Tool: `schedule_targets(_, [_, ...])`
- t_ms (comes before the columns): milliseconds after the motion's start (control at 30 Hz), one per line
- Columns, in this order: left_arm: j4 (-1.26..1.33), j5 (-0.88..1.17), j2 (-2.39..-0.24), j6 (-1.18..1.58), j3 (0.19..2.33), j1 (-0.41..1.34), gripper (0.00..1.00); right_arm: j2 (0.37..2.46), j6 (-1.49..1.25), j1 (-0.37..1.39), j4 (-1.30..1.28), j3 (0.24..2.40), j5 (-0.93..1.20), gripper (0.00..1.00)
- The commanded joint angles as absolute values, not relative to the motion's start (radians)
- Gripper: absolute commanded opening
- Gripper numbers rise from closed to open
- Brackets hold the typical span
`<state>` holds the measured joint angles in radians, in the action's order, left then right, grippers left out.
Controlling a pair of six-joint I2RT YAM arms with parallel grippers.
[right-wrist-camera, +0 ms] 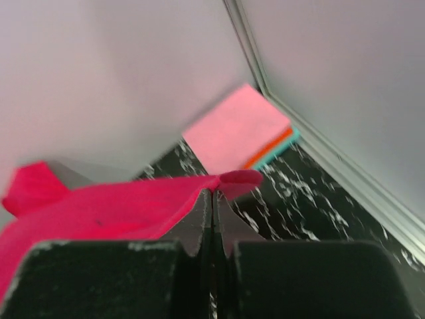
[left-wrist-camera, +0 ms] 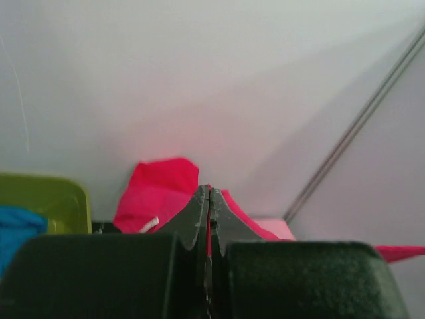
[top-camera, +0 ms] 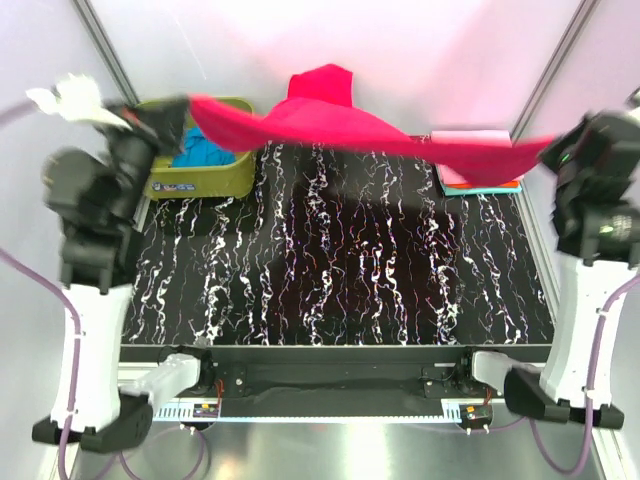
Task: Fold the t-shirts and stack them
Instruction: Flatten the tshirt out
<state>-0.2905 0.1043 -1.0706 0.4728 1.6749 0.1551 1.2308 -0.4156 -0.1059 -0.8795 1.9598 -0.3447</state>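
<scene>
At far left, a blue t-shirt (top-camera: 200, 150) is held in an olive-green tub (top-camera: 200, 183). A crimson-red t-shirt (top-camera: 340, 125) is stretched in the air above the far part of the table (top-camera: 340, 290), pinched at its ends by the left gripper (left-wrist-camera: 210, 206) and the right gripper (right-wrist-camera: 212, 199). Beneath its right end, a pink t-shirt (right-wrist-camera: 236, 126) is stacked on an orange t-shirt (right-wrist-camera: 268, 147) and a teal t-shirt (right-wrist-camera: 278, 153).

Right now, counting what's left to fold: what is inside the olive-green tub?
A bunched blue t-shirt shows in the olive-green tub. The stretched crimson-red t-shirt and left gripper cover its far edge; anything beneath the blue one is hidden.
</scene>
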Motion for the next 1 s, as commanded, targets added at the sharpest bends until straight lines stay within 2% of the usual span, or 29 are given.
schedule_targets(0, [-0.203, 0.186, -1.014, 0.508, 1.373, 0.152, 0.0, 1.11, -0.426, -0.11, -0.721, 1.639, -0.344, 0.0])
schedule_targets(133, [-0.236, 0.253, -0.823, 0.535, 1.11, 0.153, 0.0, 1.037, -0.507, -0.11, -0.852, 1.404, -0.525, 0.0])
schedule_targets(233, [-0.283, 0.273, -0.689, 0.577, 0.878, 0.155, 0.0, 1.003, -0.561, -0.11, -0.933, 1.255, -0.432, 0.0])
schedule_targets(333, [-0.412, 0.22, -0.612, 0.558, 0.798, 0.156, 0.0, 0.979, -0.624, -0.11, -0.96, 1.117, -0.347, 0.0])
schedule_targets(567, [-0.551, 0.132, -0.566, 0.532, 0.696, 0.156, 0.0, 1.0, -0.732, -0.11, -0.948, 0.937, -0.124, 0.0])
schedule_targets(733, [-0.595, 0.106, -0.58, 0.549, 0.692, 0.158, 0.0, 1.0, -0.736, -0.11, -0.948, 0.933, -0.205, 0.0])
schedule_targets(967, [-0.664, 0.02, -0.606, 0.558, 0.794, 0.156, 0.0, 0.985, -0.744, -0.11, -0.965, 0.982, -0.221, 0.0])
